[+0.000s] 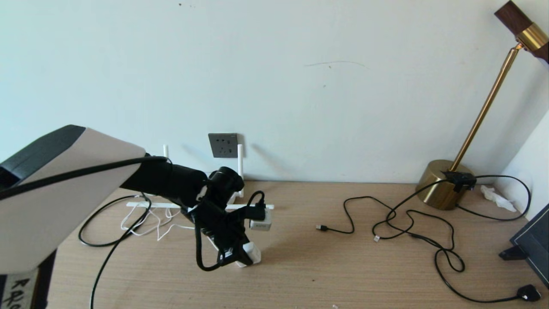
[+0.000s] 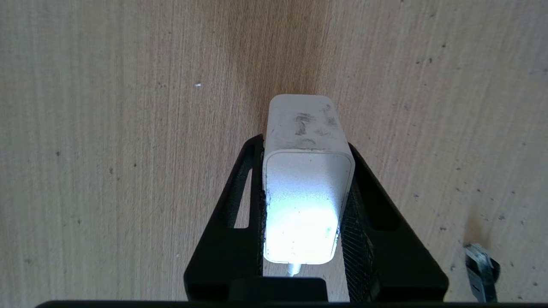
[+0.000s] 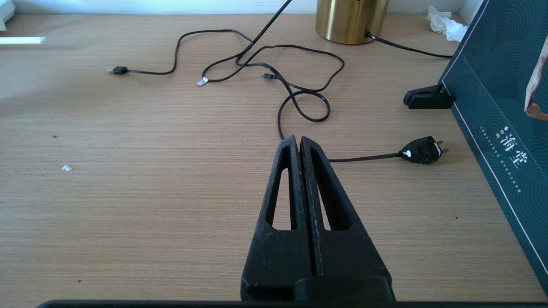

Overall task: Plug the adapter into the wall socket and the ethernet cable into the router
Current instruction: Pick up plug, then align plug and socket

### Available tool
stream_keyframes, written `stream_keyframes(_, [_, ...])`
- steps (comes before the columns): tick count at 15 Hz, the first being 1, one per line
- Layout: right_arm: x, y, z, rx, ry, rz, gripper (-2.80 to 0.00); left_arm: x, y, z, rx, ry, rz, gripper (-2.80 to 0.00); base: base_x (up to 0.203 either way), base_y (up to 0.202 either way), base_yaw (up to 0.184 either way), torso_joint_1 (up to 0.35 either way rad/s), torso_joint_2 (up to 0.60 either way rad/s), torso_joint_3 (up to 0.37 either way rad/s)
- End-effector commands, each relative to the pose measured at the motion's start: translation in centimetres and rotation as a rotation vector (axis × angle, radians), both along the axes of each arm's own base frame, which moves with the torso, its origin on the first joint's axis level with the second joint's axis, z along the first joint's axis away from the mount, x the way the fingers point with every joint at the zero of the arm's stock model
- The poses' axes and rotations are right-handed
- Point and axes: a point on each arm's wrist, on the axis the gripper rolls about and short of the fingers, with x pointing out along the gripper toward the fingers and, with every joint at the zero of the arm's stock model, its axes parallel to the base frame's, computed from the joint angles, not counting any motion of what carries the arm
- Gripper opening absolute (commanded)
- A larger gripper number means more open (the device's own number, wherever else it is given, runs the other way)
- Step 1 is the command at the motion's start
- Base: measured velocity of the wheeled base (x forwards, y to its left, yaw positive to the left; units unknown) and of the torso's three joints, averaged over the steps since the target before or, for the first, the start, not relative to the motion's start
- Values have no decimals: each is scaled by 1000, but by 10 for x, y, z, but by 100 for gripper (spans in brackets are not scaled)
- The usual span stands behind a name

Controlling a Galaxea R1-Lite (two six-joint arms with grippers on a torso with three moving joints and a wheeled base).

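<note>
Black fingers of the left gripper (image 2: 306,188) are clenched on the white adapter (image 2: 306,188), which points down at the wooden counter (image 2: 107,149) just below it. In the head view this gripper (image 1: 246,253) hangs near the router (image 1: 201,205), which sits against the wall beneath the grey wall socket (image 1: 223,145). A thick black ethernet cable (image 1: 101,240) curls beside the router. The right gripper (image 3: 299,147) is pressed closed and empty above the counter, near thin black cables (image 3: 299,98) and a brass lamp (image 3: 351,19).
</note>
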Motion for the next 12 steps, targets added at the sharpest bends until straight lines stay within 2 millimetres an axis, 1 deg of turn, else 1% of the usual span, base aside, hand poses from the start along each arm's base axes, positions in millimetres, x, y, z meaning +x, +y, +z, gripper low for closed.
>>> stream_keyframes(1, [0, 0, 0, 0, 1, 1, -280, -12, 9, 33, -33, -66, 3, -280, 0, 0, 0, 0, 0, 0])
stream_keyframes(2, [0, 0, 0, 0, 1, 1, -280, -18, 18, 49, -49, -93, 22, -280, 0, 0, 0, 0, 0, 0])
stream_keyframes(3, [0, 0, 0, 0, 3, 0, -280, -25, 31, 65, -74, -114, 54, -280, 0, 0, 0, 0, 0, 0])
stream_keyframes(4, [0, 0, 0, 0, 3, 0, -280, -35, 44, 78, -108, -121, 81, -280, 0, 0, 0, 0, 0, 0])
stream_keyframes(6, [0, 0, 0, 0, 1, 1, -280, -56, 65, 100, -199, -120, 115, -280, 0, 0, 0, 0, 0, 0])
stream_keyframes(8, [0, 0, 0, 0, 2, 0, -280, -85, 77, 130, -312, -130, 140, -280, 0, 0, 0, 0, 0, 0])
stream_keyframes(10, [0, 0, 0, 0, 3, 0, -280, -122, 88, 163, -424, -107, 204, -280, 0, 0, 0, 0, 0, 0])
stream_keyframes(11, [0, 0, 0, 0, 3, 1, -280, -136, 93, 177, -484, -65, 264, -280, 0, 0, 0, 0, 0, 0])
stream_keyframes(12, [0, 0, 0, 0, 2, 1, -280, -143, 97, 192, -568, 17, 371, -280, 0, 0, 0, 0, 0, 0])
